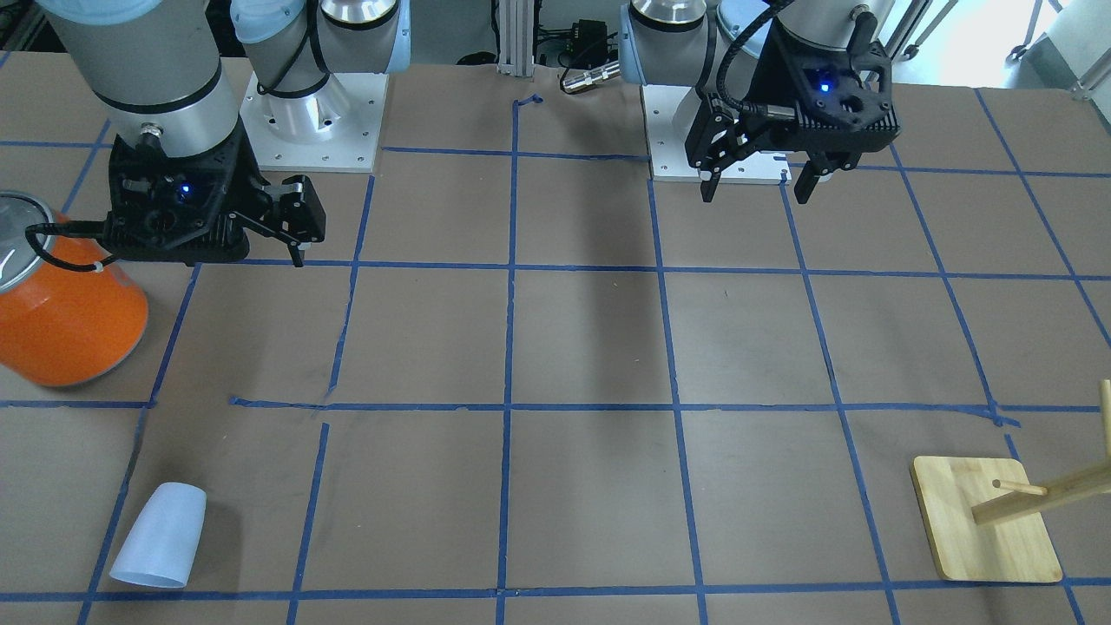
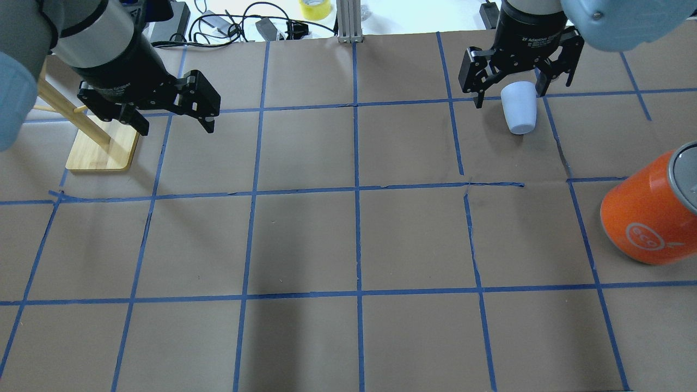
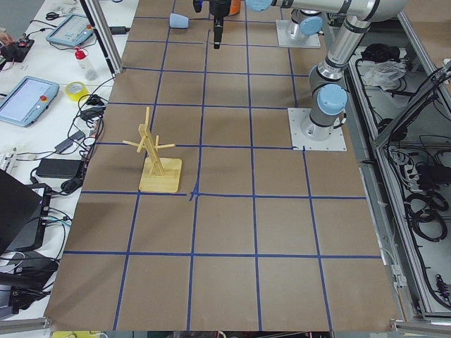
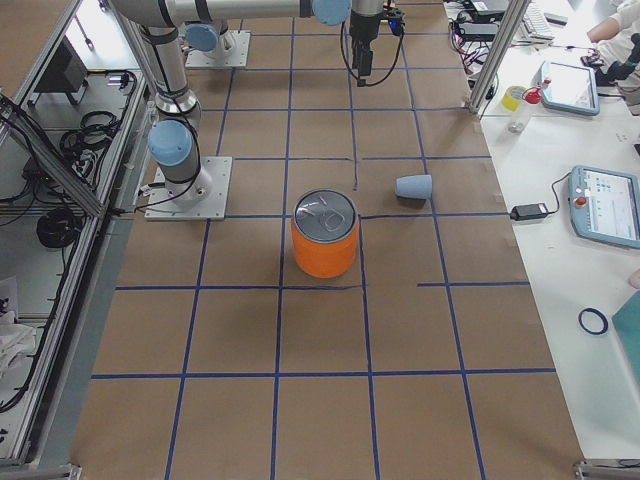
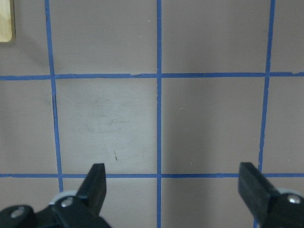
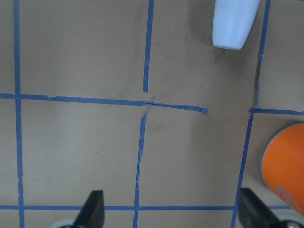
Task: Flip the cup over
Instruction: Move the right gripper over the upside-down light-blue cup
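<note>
The cup [image 1: 159, 536] lay on its side on the brown table [image 1: 590, 347]. It was out in the far row of taped squares on the robot's right, toward the operators' edge. Its long axis ran roughly from the robot outward, slanted a little. The narrow closed base pointed back at the robot and the wide mouth faced away from it. The inside of the mouth didn't show from any angle. The orange can [image 4: 325, 235] stood upright well apart from the cup, nearer the robot.

The right gripper [image 1: 298, 243] hung in the air with its jaws spread wide, holding nothing. From overhead its fingers [image 2: 471, 76] seemed to bracket the cup. The front view, though, showed the gripper clear of the cup and not touching it. The right wrist camera caught only the cup's base end, with the rest running off the top edge. The can was cut off at the right edge of that same view.

The left gripper [image 2: 177, 128] was likewise spread wide and empty above bare table. It was near the wooden peg rack [image 3: 156, 158], whose upper part the left arm partly hid from overhead.
</note>
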`<state>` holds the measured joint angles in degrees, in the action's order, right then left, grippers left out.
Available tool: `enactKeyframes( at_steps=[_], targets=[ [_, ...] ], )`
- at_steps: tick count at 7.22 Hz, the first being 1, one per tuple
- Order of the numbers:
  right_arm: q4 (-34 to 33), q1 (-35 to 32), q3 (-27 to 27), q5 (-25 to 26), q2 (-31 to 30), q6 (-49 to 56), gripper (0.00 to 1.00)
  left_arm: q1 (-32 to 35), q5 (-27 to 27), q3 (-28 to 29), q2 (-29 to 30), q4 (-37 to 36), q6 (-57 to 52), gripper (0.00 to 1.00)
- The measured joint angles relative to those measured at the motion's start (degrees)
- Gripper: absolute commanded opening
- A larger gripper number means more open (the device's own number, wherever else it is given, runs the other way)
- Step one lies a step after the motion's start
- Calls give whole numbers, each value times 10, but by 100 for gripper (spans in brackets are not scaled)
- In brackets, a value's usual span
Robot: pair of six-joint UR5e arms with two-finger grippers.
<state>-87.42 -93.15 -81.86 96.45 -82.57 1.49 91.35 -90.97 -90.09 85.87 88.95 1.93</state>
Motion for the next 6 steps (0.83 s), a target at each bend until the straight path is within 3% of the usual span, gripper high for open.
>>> enactKeyframes(
  at_steps=[3, 6],
  targets=[
    [-46, 21, -9, 11, 17, 8, 100, 0, 0, 0, 0, 0, 0, 100],
    [-124, 110, -62, 9, 74, 26, 100, 0, 0, 0, 0, 0, 0, 100]
  ],
)
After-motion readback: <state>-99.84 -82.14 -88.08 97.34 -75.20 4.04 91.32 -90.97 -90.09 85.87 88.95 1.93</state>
